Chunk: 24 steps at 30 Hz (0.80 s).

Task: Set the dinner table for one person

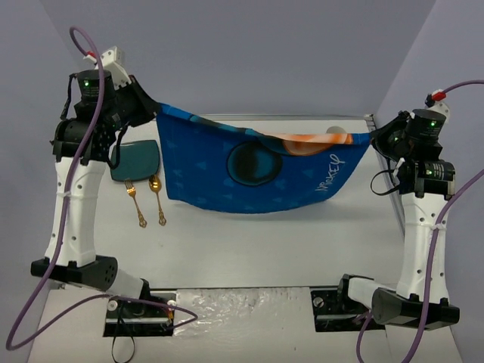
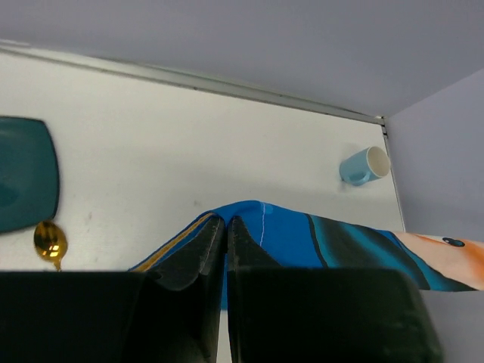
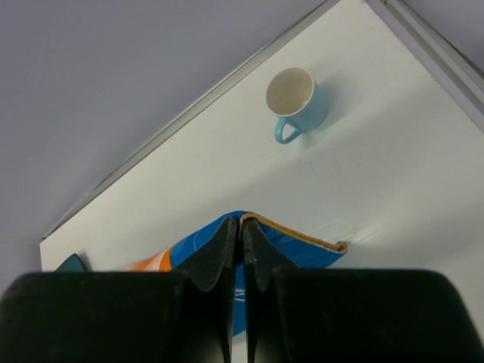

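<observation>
A blue Mickey Mouse cloth placemat (image 1: 257, 170) hangs stretched above the white dinner table (image 1: 265, 242), held by its two upper corners. My left gripper (image 1: 153, 112) is shut on its left corner, also seen in the left wrist view (image 2: 226, 221). My right gripper (image 1: 372, 138) is shut on its right corner, with the placemat (image 3: 302, 246) pinched between the jaws in the right wrist view (image 3: 240, 221). A teal square plate (image 1: 136, 160) lies at the left, with a gold fork (image 1: 135, 203) and gold spoon (image 1: 157, 198) in front of it. A light blue cup (image 3: 297, 100) stands near the far right edge.
The cup also shows in the left wrist view (image 2: 364, 166), and the plate (image 2: 26, 174) and spoon (image 2: 50, 243) at its left. A raised rail (image 1: 389, 181) runs along the table's right edge. Grey walls enclose the back and sides.
</observation>
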Tool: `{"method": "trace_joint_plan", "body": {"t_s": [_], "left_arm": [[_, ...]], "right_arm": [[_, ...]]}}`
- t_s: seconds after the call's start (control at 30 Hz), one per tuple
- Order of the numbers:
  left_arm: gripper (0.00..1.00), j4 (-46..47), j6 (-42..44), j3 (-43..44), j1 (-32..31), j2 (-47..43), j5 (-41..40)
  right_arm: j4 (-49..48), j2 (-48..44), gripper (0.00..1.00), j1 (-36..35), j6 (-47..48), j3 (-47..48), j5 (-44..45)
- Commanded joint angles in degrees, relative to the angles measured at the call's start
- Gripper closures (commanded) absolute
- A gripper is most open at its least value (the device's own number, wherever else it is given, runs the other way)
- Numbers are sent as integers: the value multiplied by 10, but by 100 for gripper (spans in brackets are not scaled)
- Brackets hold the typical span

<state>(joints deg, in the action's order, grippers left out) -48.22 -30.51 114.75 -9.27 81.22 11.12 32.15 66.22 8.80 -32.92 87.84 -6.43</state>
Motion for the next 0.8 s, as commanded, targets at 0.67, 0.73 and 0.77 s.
{"method": "trace_joint_plan", "body": {"t_s": [0.67, 0.73, 0.77], "left_arm": [[100, 330, -13, -29, 27, 104, 336], [100, 354, 2, -157, 31, 58, 307], [100, 356, 9, -208, 33, 43, 306]], "right_arm": [[-107, -124, 100, -51, 103, -82, 172], [-108, -168, 100, -67, 91, -164, 163], [-107, -186, 100, -69, 91, -200, 151]]}}
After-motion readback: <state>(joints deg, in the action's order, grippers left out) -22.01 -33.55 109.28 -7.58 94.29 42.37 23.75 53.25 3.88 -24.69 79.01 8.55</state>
